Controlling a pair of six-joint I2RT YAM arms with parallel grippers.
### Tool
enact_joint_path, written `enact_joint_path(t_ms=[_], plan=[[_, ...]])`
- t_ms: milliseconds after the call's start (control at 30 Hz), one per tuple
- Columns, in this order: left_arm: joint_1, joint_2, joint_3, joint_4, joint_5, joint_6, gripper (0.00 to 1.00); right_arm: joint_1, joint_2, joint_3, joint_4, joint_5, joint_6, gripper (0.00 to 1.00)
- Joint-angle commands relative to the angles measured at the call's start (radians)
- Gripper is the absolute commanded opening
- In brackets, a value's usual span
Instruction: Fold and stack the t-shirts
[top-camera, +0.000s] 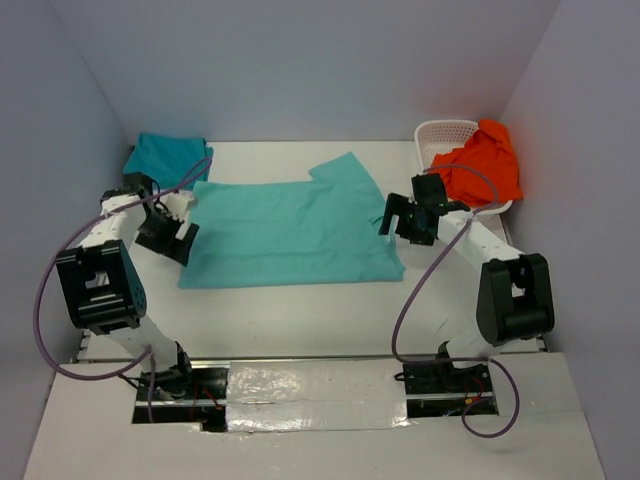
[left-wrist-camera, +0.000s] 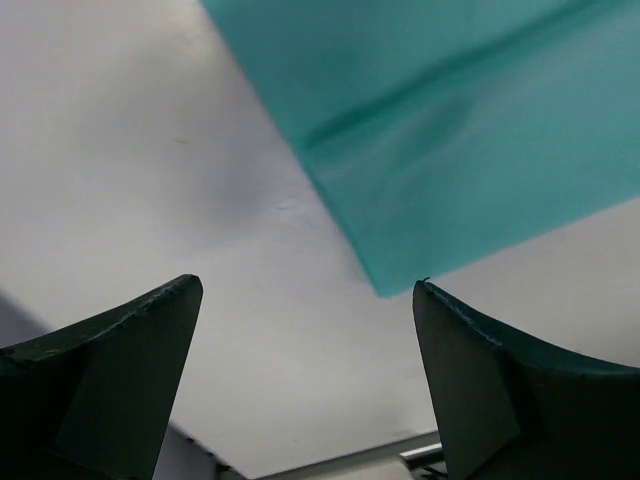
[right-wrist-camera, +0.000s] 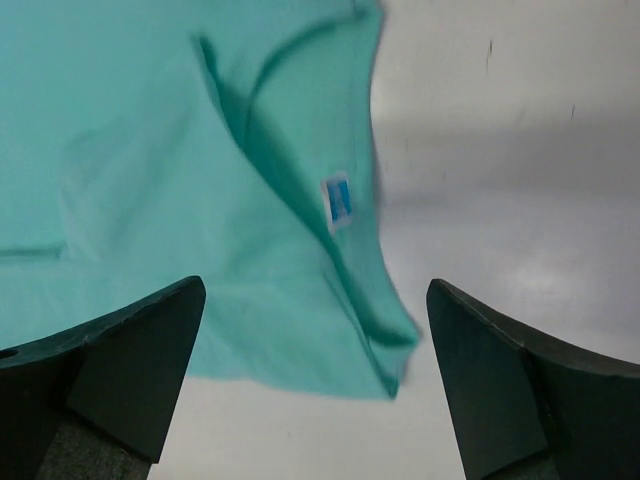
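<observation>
At the near edge of the counter (top-camera: 300, 320) the two arms are standing on their bases and bending forward over the cloth.

The left fingers (left-wrist-camera: 150, 340) are standing wide apart and holding nothing. They are hanging over bare counter, just beside a corner of the mint-aqua t-shirt (top-camera: 290, 235). The right fingers (right-wrist-camera: 140, 340) are also spreading wide with nothing between them. They are hovering above the right side of this same shirt, where its neck opening and a small blue label are showing. Neither pair is touching the cloth.

The mint-aqua t-shirt is lying spread out in the middle of the counter, between the two arms, with one sleeve pointing toward the far edge.

Farther away, the teal blue t-shirt (top-camera: 165, 155) is lying in a compact bundle at the far left corner, just beside the spread shirt. At the far right corner the bright orange t-shirt (top-camera: 485, 165) is sitting crumpled in a white mesh basket (top-camera: 440, 132) and is hanging over its right rim.
</observation>
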Motion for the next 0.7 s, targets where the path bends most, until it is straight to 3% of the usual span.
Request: enact_joint_path(t_ms=[0,267,300,367,400,433,467,500,533,667], plan=[[-0.013,0.051,-0.114,-0.077,0.037,-0.062,0.99,0.002,-0.043,-0.114,-0.051,-0.027,0.068,0.99],[-0.014,0.18,-0.125,0.018,0.017,-0.117,0.96,-0.026,0.084,-0.209,0.021,-0.2,0.074,0.84],[-0.014,0.194,-0.125,0.026,0.014,-0.125,0.94,-0.029,0.086,-0.212,0.024,-0.205,0.082,0.77],[-0.014,0.209,-0.123,0.027,0.02,-0.126,0.72,-0.03,0.09,-0.206,0.018,-0.204,0.085,0.66],[-0.014,0.215,-0.123,0.029,0.024,-0.132,0.64,-0.029,0.099,-0.2,0.013,-0.204,0.086,0.48],[-0.013,0.215,-0.125,0.03,0.04,-0.131,0.46,-0.029,0.104,-0.189,0.012,-0.207,0.082,0.36],[-0.014,0.215,-0.128,0.029,0.049,-0.131,0.36,-0.032,0.107,-0.185,0.003,-0.207,0.082,0.21],[-0.013,0.211,-0.129,0.024,0.055,-0.131,0.26,-0.035,0.11,-0.183,-0.005,-0.214,0.082,0.0],[-0.014,0.205,-0.129,0.021,0.06,-0.131,0.02,-0.038,0.106,-0.186,-0.013,-0.218,0.082,0.0],[-0.014,0.166,-0.148,-0.017,0.07,-0.097,0.0,-0.059,0.023,-0.252,-0.036,-0.207,0.08,0.0]])
